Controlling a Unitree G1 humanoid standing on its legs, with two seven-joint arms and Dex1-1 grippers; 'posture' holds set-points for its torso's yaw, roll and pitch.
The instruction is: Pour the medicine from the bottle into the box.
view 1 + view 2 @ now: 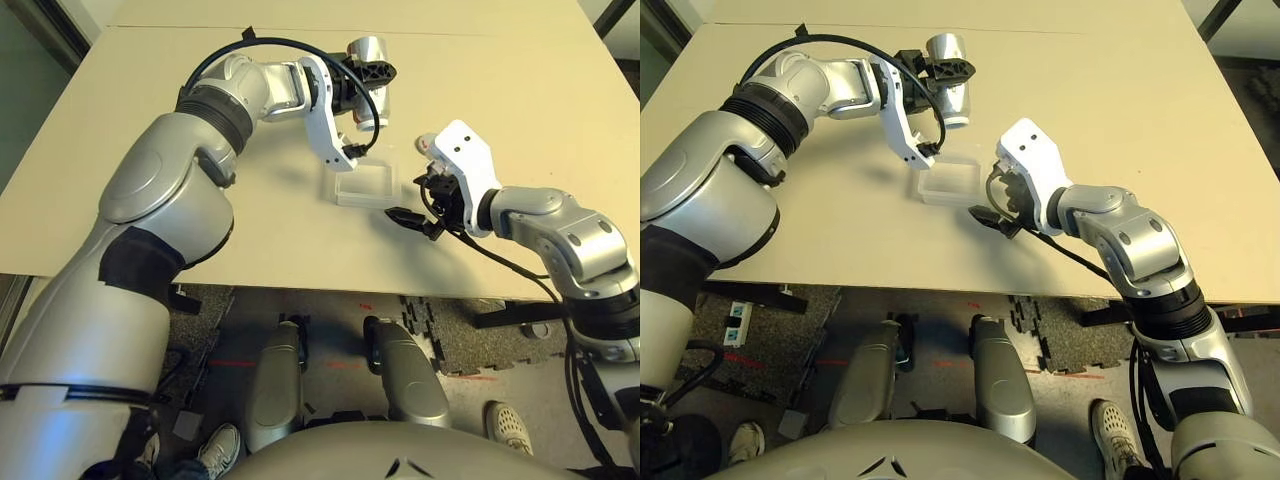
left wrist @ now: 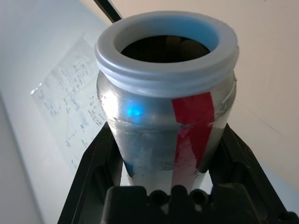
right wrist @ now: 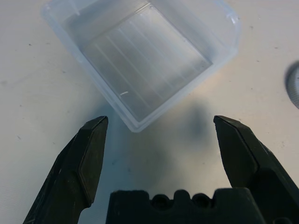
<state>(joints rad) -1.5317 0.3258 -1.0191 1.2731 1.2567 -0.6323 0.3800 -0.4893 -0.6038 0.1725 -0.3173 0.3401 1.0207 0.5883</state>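
We read no words or numbers here: the bottle [image 2: 168,126] carries a plain red stripe, and the sheet [image 2: 77,109] behind it bears illegible handwriting.

I seem to be in a lab or test room rather than a home. My tabletop [image 1: 520,120] is a plain beige board holding hardly anything. Under its near edge the floor is grey, marked with red tape lines [image 1: 232,362], and dark interlocking foam mats [image 1: 455,335] lie to the right. People's sneakers show at the near left [image 1: 218,448] and near right [image 1: 510,425]. A white device with sockets [image 1: 737,320] sits low on the left.
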